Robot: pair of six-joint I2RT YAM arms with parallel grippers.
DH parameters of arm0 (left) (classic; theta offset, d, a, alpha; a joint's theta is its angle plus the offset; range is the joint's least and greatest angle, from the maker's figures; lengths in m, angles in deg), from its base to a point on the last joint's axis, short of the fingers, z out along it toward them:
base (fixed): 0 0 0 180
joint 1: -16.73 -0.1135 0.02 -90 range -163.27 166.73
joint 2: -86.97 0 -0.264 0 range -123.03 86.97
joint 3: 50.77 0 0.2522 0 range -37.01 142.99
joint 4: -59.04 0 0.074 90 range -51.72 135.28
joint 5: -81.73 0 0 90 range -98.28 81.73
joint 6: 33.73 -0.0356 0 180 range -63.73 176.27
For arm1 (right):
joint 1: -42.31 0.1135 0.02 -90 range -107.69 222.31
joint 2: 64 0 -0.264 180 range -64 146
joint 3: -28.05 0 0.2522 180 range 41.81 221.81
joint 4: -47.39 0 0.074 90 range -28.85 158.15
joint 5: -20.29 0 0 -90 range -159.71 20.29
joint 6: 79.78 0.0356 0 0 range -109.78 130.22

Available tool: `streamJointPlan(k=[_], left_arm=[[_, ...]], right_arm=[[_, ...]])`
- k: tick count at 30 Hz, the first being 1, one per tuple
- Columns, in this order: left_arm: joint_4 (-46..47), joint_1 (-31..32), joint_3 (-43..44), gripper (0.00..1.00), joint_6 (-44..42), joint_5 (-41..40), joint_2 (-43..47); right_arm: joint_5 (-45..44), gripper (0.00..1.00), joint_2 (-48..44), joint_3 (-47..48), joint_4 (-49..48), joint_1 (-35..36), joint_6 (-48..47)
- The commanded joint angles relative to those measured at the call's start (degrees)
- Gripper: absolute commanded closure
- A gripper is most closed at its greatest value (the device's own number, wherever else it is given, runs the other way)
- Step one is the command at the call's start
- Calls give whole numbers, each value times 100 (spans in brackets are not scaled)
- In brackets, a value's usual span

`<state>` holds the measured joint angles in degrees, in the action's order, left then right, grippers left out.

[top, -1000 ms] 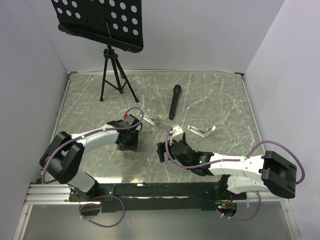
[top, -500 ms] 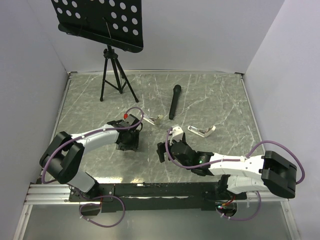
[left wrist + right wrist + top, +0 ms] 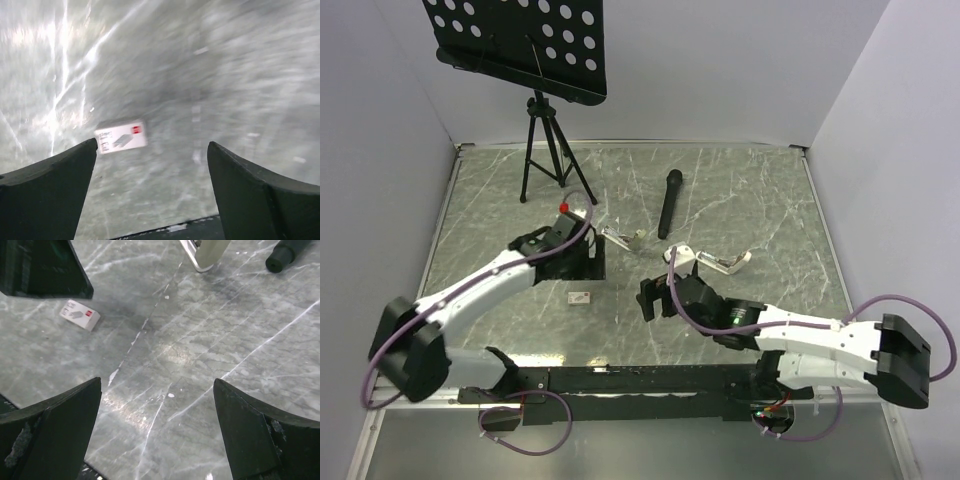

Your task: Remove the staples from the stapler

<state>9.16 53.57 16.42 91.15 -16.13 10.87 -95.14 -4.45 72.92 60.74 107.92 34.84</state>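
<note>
Staple box point(image 3: 121, 136), lying beneath left hand point(image 3: 151, 145)

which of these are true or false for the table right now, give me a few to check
1. The small white box lies on the table, with nothing holding it. True.
2. The left fingers are pinched shut. False: they stand wide apart with nothing between them.
3. The black microphone lies flat on the table. True.
4. The music stand has tipped over. False: it stands upright on its tripod at the far left.
5. The right fingers are clamped on something. False: they are open and empty.
</note>
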Motion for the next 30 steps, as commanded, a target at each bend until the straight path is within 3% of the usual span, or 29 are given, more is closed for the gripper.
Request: streamJointPlan(k=[1, 6, 15, 30], left_arm=[[543, 25, 309, 3, -428, 390, 1102], [1474, 34, -41, 1, -911, 373, 2543], [2574, 34, -1088, 3, -1360, 496, 4329], [2689, 34, -1274, 3, -1334, 856, 4709]], right_arm=[[-181, 0, -408, 799, 1119, -4, 296], [-533, 0, -839, 1563, 2596, -4, 649], [-235, 0, -1700, 2118, 3205, -4, 807], [-357, 0, -1613, 2144, 2932, 5, 755]])
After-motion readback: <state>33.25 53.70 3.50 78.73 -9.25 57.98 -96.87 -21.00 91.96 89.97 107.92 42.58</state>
